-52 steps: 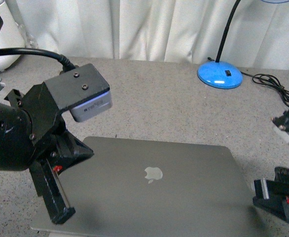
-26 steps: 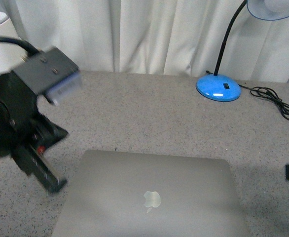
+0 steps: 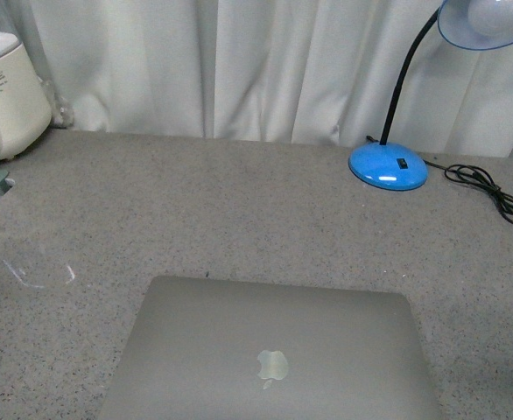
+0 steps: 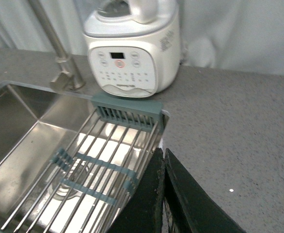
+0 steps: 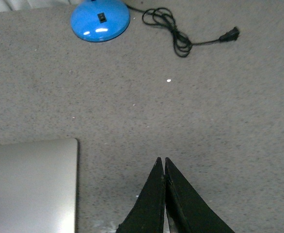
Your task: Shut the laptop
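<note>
The laptop (image 3: 270, 359) lies shut on the grey counter (image 3: 195, 201), lid down flat and apple logo facing up, on the robot's side of the blue lamp base (image 3: 388, 166) and a little to that base's left in the front view. No gap between lid and body shows along the edges that are in frame, though the near edge is cut off by the picture. Judged from this, the closing itself looks done, and what is left is at most for the arms to settle clear.

Neither arm appears in the front view. The right gripper (image 5: 162, 162) hangs over bare counter with its 2 fingers pressed together and nothing between them. The laptop's corner (image 5: 30, 184) is off to one side of it, apart from it, and the lamp base (image 5: 100, 19) with its loose black cord (image 5: 181, 34) lies well beyond.

The left gripper (image 4: 163, 154) also has its 2 fingers pressed together and holds nothing. It is poised by the drying rack (image 4: 108, 160) over the steel sink (image 4: 16, 126), near the white rice cooker (image 4: 130, 53), which stands at the end of the counter far from the lamp base. The laptop does not show in that view.
</note>
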{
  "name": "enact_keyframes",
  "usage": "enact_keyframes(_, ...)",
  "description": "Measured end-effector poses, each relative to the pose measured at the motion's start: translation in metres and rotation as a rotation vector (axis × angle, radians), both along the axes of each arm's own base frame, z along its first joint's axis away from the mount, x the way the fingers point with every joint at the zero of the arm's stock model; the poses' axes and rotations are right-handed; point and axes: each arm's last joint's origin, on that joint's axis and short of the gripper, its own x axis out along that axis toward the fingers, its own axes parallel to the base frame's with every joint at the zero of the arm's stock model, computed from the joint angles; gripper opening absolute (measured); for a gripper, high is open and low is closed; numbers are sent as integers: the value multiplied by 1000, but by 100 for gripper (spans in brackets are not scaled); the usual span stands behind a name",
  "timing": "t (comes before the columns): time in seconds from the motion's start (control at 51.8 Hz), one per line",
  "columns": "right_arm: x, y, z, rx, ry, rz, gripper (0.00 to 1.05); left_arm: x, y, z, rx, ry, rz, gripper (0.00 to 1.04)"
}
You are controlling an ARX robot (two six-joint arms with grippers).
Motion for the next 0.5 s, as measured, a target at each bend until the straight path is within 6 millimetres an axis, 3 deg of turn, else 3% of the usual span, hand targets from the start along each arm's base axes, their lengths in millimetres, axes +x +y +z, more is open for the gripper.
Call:
enact_keyframes(0.116,-28,1,-6,-97,-81,5,1,-27,0,-4,-64,-48,9,4)
enact_keyframes(0.232,-56,8,-14,-211,-197,14,1,-66,-26,-9,-80,-94,-58,4)
enact_keyframes(0.386,-69,13,-25,-235,-274,47,1,-96,-52,-15,-64,-197,-85,4)
enact_keyframes(0.444,-70,12,-30,-130,-486,115,1,-104,-52,-15,-96,-237,-176,4)
enact_keyframes(0.502,-71,11,-23,-108,-569,106,1,-110,-48,-13,-122,-219,-281,4)
